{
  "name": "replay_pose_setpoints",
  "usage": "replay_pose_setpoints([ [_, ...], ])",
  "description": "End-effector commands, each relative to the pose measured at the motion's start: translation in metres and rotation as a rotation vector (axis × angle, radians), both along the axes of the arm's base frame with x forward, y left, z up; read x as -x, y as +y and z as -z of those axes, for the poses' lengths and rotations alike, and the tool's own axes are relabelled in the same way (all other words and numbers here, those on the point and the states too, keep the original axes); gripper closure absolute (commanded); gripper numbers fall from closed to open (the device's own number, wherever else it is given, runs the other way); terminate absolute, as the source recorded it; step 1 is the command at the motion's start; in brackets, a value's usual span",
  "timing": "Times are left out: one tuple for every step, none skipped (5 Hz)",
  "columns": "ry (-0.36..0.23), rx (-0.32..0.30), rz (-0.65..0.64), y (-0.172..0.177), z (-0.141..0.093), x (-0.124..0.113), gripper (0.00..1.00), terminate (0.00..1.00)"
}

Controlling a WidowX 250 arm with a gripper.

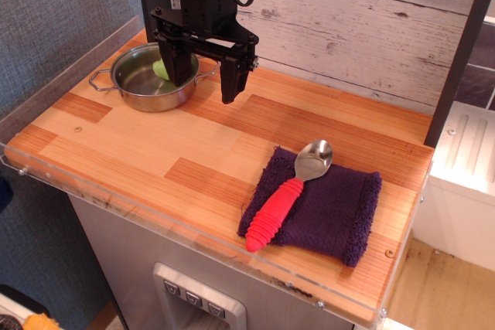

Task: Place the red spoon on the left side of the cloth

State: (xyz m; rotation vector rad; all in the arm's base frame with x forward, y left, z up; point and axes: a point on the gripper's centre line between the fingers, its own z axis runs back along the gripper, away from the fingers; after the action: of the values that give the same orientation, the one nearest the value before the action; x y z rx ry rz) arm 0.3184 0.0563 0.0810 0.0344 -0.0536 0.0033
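Cabinet front (197,299): seen below the counter edge, cut off by the lower frame border; 1 grey panel with small buttons is only partly shown.
Counter (139,144): 1 wooden top in light and darker strips, edged with a clear plastic rim along the near side.
Cloth (340,210): 1 dark purple fuzzy towel, roughly rectangular with frayed edges, laid flat near the right end of the counter.
Red spoon (288,195): 1 counted; a thick ribbed bright-red handle and a shiny silver bowl. It is laid diagonally on the left part of the cloth, the handle end at the cloth's near-left edge, the bowl reaching past the far edge onto the wood.
Hidden under spoon: the strip of cloth beneath the handle is covered.
Gripper (203,75): 1 black gripper, held above the far-left part of the counter, well apart from the spoon; its 2 fingers are spread with nothing between them.
Pot (143,83): 1 steel pot with side handles, at the far-left corner; its right side is partly hidden behind the left finger.
Green object (161,69): 1 small light-green lump inside the pot, mostly covered by the finger, its shape hard to make out.
Arm: cut off by the upper frame border.
Back wall (348,21): pale weathered planks.
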Motion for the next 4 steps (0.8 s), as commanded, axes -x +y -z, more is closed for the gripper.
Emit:
replay_pose_setpoints([
  [0.000,0.000,0.000,0.000,0.000,0.000,0.00,0.00],
  [-0.034,-0.038,-0.025,-0.018,-0.005,0.014,0.00,0.00],
  [-0.033,-0.034,0.029,-0.040,0.003,0.029,0.00,0.00],
  [-0.041,-0.022,0.089,-0.070,0.009,0.048,0.00,0.00],
])
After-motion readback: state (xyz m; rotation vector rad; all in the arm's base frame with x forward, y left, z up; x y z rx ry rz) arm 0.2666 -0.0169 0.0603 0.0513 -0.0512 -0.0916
